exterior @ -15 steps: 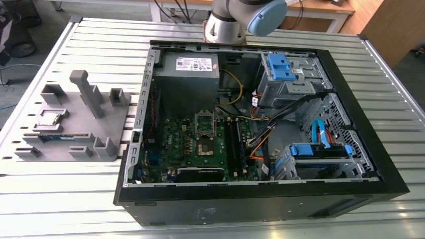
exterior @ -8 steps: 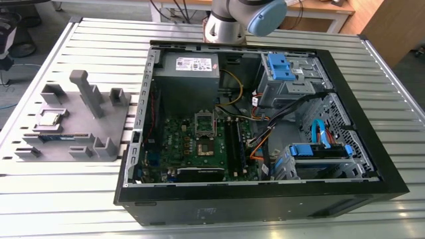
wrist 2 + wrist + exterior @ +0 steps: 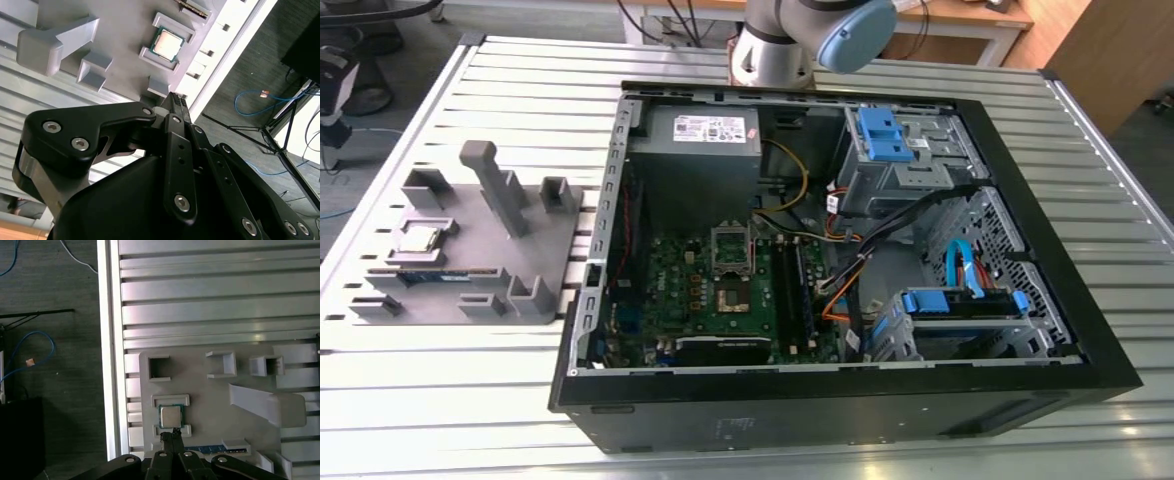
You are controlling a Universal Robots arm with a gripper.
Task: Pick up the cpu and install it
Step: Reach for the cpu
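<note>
The cpu (image 3: pixel 420 238) is a small silvery square chip lying flat in a recess of the grey fixture (image 3: pixel 494 250) at the exterior view's left. Both wrist views look down on it from well above: the cpu (image 3: pixel 170 415) (image 3: pixel 166 43) rests between two low ridges of the fixture (image 3: pixel 210 400). My gripper (image 3: pixel 173 434) (image 3: pixel 174 98) hangs high over the fixture with its black fingertips pressed together, holding nothing. The open computer case (image 3: pixel 1067 330) lies on the table, and the motherboard's socket (image 3: pixel 731 275) faces up.
A dark memory stick with a blue label (image 3: pixel 210 449) lies beside the cpu's recess. A tall grey post (image 3: pixel 487 180) rises from the fixture. Blue drive cages (image 3: pixel 894 140) and cables (image 3: pixel 854 270) crowd the case. The slatted table's edge (image 3: pixel 112 340) drops to the floor.
</note>
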